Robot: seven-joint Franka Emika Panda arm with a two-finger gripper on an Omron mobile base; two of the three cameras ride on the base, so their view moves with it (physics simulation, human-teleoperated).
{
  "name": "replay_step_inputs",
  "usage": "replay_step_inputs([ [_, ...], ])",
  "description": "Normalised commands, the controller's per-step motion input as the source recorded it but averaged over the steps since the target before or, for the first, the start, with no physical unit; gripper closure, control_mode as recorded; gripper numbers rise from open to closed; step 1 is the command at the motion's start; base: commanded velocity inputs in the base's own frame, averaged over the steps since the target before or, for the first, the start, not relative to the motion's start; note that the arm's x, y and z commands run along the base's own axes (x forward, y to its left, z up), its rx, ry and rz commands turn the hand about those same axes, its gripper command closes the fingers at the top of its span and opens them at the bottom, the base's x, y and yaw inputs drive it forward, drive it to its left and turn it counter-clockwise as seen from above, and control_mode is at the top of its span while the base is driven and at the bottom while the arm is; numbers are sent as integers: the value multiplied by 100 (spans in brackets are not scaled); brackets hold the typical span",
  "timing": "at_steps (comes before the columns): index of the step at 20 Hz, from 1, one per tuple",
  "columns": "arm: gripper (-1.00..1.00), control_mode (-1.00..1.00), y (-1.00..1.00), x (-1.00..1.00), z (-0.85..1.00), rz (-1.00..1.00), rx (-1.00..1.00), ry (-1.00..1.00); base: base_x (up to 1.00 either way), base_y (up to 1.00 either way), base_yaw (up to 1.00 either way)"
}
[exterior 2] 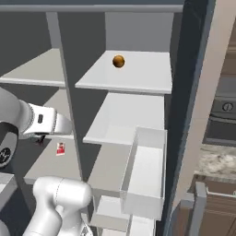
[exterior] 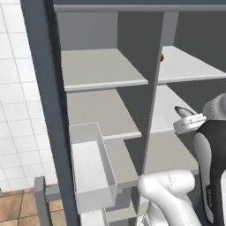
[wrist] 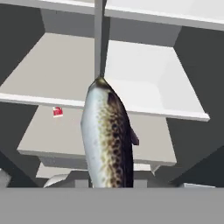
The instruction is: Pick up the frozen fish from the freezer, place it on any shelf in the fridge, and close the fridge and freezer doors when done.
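Observation:
The frozen fish (wrist: pixel 107 140), silver-sided with a dark speckled back, stands on end in the middle of the hand view, pointing at the divider (wrist: pixel 99 39) between the two compartments. My gripper (exterior: pixel 183 115) is shut on it, and its dark tip (exterior: pixel 180 110) pokes out past the hand. Left of the divider is the freezer (wrist: pixel 52 70) with duller grey shelves. To the right is the fridge (wrist: pixel 144 74), whose whiter top shelf (exterior 2: pixel 138 76) lies above and beyond the gripper. Both doors stand open, the freezer door (exterior: pixel 44 110) at the left and the fridge door (exterior 2: pixel 189 115) at the right.
An orange-brown ball (exterior 2: pixel 118 61) sits on the fridge's top shelf. A small red-and-white packet (exterior 2: pixel 60 148) lies on a lower freezer shelf. Grey bins (exterior: pixel 90 167) (exterior 2: pixel 145 175) jut from the insides of both doors. A stone counter (exterior 2: pixel 216 166) lies right of the fridge door.

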Motion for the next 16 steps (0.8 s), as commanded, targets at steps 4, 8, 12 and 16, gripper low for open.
replay_step_inputs([
  [4,100,100,0,0,0,0,0,0,4,-74,-13],
  [8,100,100,0,0,0,0,0,0,33,-22,-7],
  [12,100,100,0,0,0,0,0,0,37,0,-1],
  [16,100,-100,-6,34,32,-8,1,-12,12,0,-1],
])
